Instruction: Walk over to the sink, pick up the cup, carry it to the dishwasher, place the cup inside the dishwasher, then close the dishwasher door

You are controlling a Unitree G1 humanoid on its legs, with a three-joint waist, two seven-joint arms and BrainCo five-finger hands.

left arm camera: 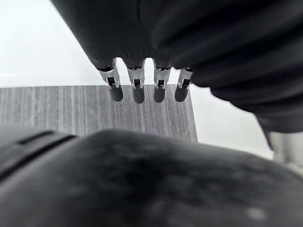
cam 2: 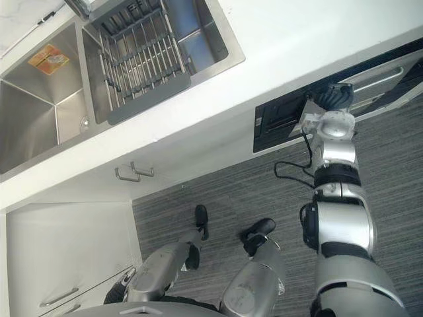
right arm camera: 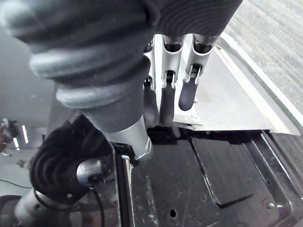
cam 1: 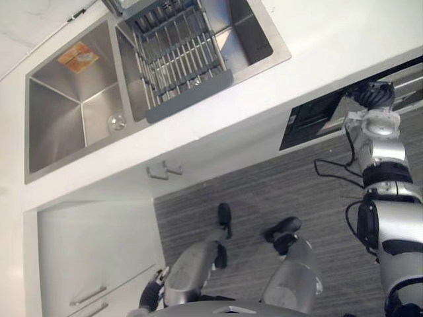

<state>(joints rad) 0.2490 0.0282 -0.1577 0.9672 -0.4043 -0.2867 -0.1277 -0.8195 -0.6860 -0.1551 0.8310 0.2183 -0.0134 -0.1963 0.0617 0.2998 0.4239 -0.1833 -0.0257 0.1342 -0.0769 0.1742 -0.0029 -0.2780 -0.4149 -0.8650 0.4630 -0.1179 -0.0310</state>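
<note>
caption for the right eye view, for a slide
Right hand at the dishwasher, dark under the white counter; sink and grey rack off to the robot's left

Right arm (cam 1: 386, 198): segmented silver-grey shells, black bands at the joints, thin black cable (cam 2: 291, 162) running off near the forearm. Right hand (right arm camera: 165, 71): dark ribbed cover over the back and wrist (thick bellows-like folds), silver fingers (right arm camera: 187, 92) with dark rounded tips and small pins at the hinges. Left hand (left arm camera: 118, 38): same dark cover, silver fingers (left arm camera: 138, 92) in a row, dark tips. Legs (cam 1: 192, 271): rounded silver-grey shells. Feet (cam 1: 225, 218): black.
</note>
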